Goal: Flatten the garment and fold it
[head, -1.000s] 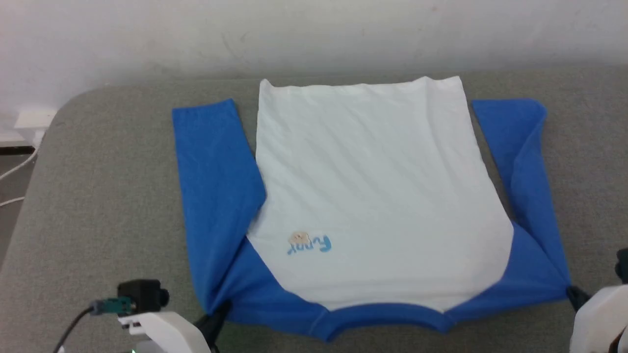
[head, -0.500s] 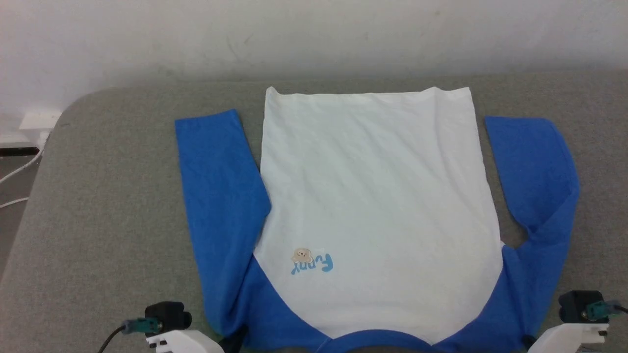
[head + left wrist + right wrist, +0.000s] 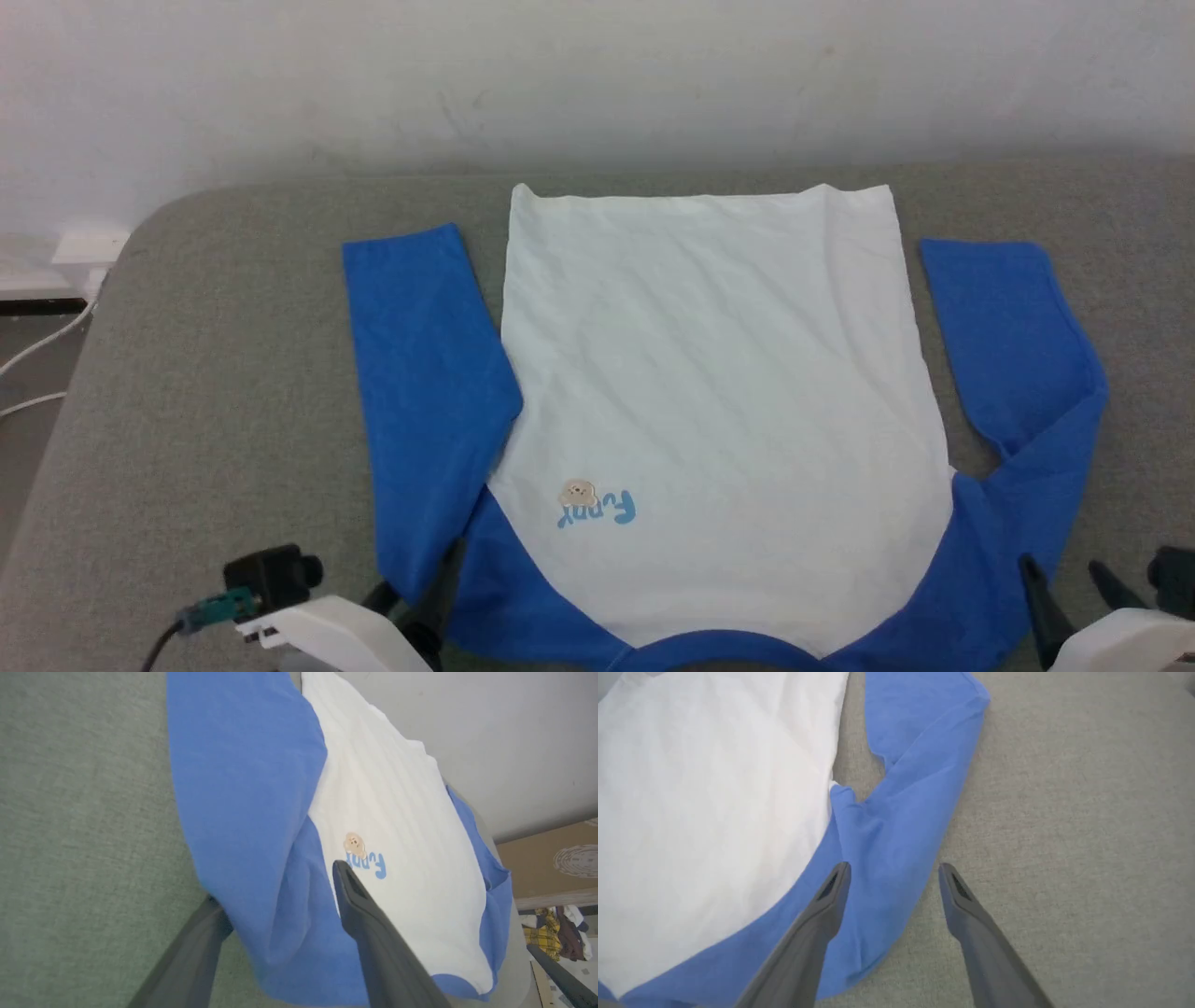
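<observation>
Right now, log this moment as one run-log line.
shirt: spread flat, logo up | left tool: open at blue shoulder | right tool: open at blue sleeve edge | fold: not started

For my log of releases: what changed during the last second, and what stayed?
Both grippers let go: a second ago each pinched a blue shoulder corner of the garment, pulled taut; now the left gripper and right gripper are open and the cloth lies slack. The right sleeve, doubled over before, has spread out with a bend. The white body and left sleeve stayed flat.
</observation>
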